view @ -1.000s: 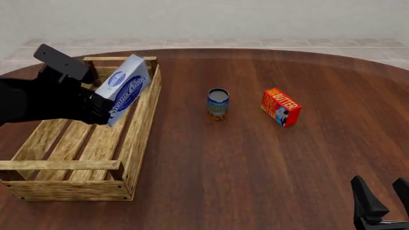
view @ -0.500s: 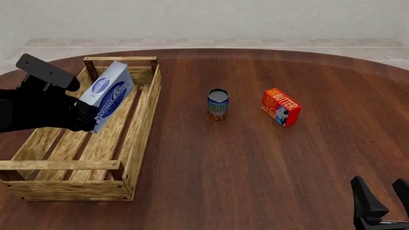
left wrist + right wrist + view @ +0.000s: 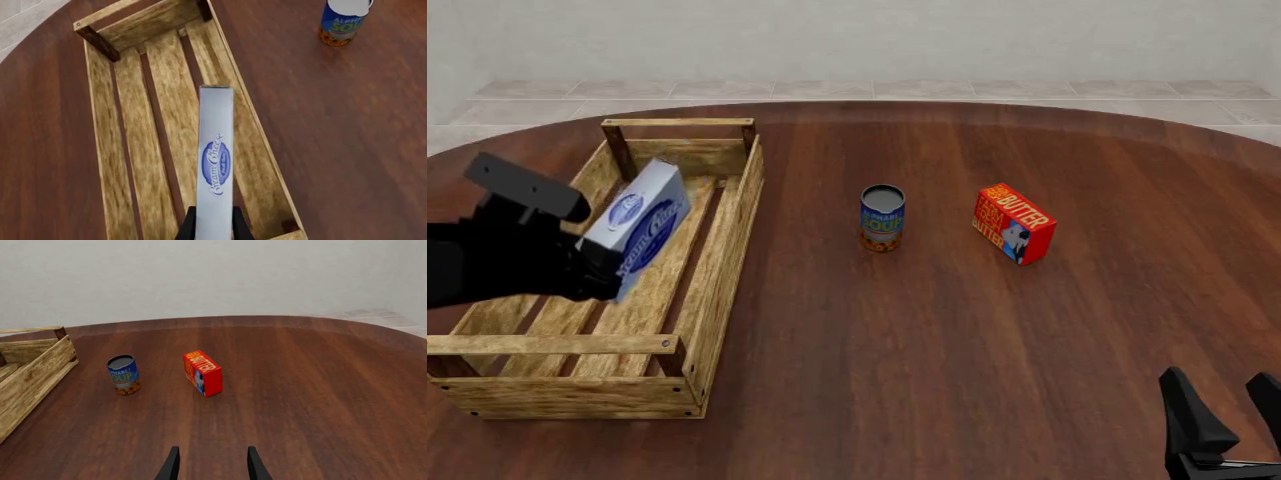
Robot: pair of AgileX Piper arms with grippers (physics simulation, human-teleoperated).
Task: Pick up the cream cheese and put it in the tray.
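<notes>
The cream cheese (image 3: 643, 224), a white carton with a dark blue oval label, is held tilted over the inside of the tray (image 3: 723, 262), a long light-wood crate at the table's left. My left gripper (image 3: 598, 268) is shut on the carton's lower end. In the left wrist view the cream cheese (image 3: 215, 165) stands edge-on between the fingers above the tray's slats (image 3: 130, 150); whether it touches them I cannot tell. My right gripper (image 3: 1228, 415) rests open at the front right, far from both, with nothing between its fingers (image 3: 172, 465).
A blue soup can (image 3: 882, 218) stands mid-table, right of the tray. A red and orange butter box (image 3: 1013, 222) sits further right. The can (image 3: 123, 375) and butter box (image 3: 203, 373) also show in the right wrist view.
My left gripper has carried the cream cheese leftward and down, from over the tray's right wall to low inside the tray. The right arm has not moved.
</notes>
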